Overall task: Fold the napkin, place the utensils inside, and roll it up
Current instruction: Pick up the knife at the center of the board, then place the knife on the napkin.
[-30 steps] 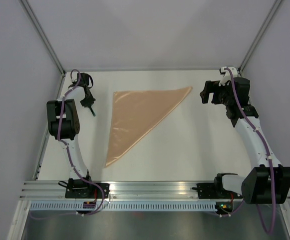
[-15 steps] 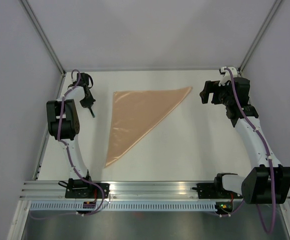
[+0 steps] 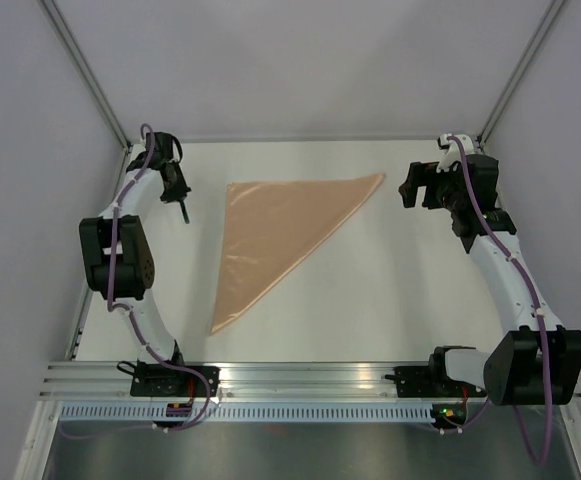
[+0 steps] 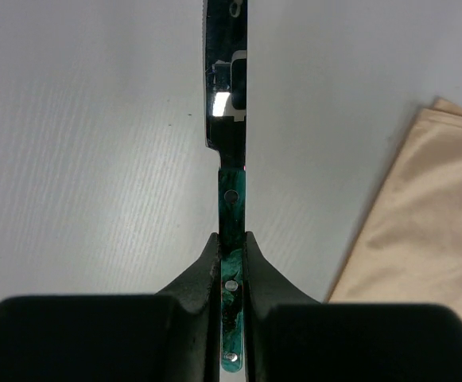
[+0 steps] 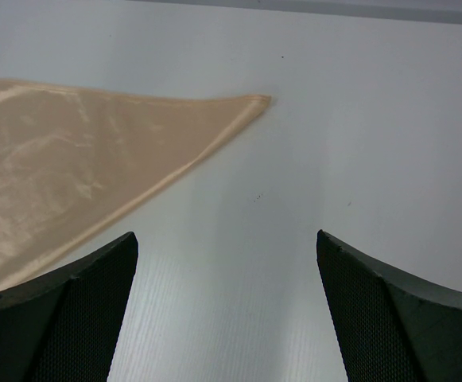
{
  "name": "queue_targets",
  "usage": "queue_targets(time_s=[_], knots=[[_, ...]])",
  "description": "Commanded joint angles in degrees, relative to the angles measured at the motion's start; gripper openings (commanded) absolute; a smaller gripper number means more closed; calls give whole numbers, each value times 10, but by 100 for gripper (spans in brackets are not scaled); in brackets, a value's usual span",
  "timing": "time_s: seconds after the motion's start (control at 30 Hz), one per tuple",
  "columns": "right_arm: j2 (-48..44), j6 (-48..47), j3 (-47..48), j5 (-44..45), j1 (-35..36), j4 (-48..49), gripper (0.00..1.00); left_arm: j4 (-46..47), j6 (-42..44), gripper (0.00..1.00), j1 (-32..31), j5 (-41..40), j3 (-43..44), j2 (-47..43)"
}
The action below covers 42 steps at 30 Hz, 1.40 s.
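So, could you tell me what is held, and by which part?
The left gripper holds a knife by its green handle; the right gripper, nothing.

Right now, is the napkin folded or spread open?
Folded. The napkin lies flat on the table as a triangle, not an open square.

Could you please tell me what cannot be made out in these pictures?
- Utensil: left wrist view's top edge cuts off its end; too small in the top view.
- Its handle: partly hidden inside the left gripper.
- Napkin: cut off by the right wrist view's left edge.
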Motion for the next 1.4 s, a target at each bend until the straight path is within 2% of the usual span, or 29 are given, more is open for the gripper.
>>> queue_targets(time_s=[0.0, 0.2, 0.5, 0.6, 0.77, 1.37], knots=[[4, 8, 23, 0, 2, 1, 98, 0, 46, 2, -43, 37, -3, -58], [5, 7, 22, 2, 2, 1, 98, 28, 124, 2, -140, 106, -22, -98], [9, 6, 23, 5, 2, 3, 98, 33, 247, 2, -276, 196, -58, -89], [8, 4, 22, 9, 11, 3, 98, 38, 254, 2, -299, 229, -59, -69], [11, 2, 23, 12, 18, 4, 98, 59, 248, 2, -340, 233, -63, -54], [13, 1, 23, 16, 20, 3, 98, 130, 210, 2, -388, 224, -137, -12]])
